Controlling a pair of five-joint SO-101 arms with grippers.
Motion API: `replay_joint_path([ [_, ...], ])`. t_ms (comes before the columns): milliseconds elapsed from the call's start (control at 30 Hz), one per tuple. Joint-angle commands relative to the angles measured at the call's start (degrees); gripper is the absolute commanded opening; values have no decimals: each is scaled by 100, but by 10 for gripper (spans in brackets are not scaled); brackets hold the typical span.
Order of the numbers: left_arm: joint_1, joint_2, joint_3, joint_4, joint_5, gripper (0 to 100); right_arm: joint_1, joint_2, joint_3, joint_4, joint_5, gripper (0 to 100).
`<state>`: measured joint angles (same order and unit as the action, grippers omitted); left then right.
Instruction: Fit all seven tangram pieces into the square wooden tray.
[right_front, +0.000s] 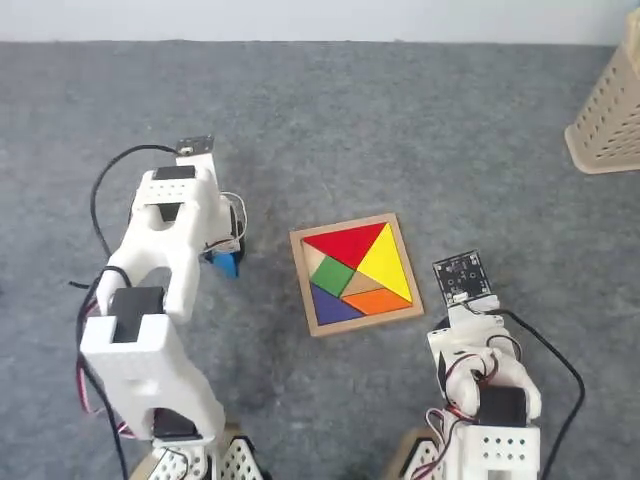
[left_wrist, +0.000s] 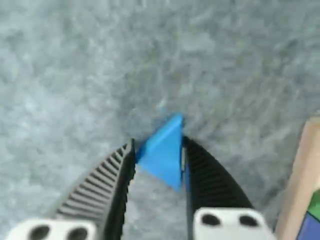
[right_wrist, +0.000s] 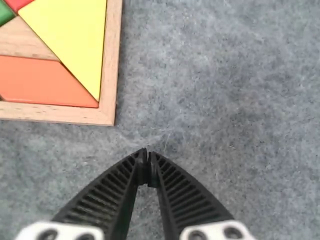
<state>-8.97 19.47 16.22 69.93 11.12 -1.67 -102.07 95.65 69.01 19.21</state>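
Left gripper clamps a blue triangle over the grey carpet. The wooden tray lies near, off toward the right arm's side. Right gripper, pressed together on nothing, sits just beside the tray's corner. The placing likely falls to the left arm.

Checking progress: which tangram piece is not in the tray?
The blue triangle, held by the left gripper off to the side of the tray; the other coloured pieces lie inside it.
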Motion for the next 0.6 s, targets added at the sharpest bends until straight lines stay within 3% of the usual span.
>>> replay_joint_path([
  [0, 70, -70, -180, 88, -149, 92, 66, 48, 88, 31, 62, 6],
  [367, 844, -1802, 593, 167, -167, 83, 66, 48, 88, 31, 62, 6],
  [567, 1169, -1987, 725, 88, -229, 83, 66, 48, 88, 31, 62, 6],
])
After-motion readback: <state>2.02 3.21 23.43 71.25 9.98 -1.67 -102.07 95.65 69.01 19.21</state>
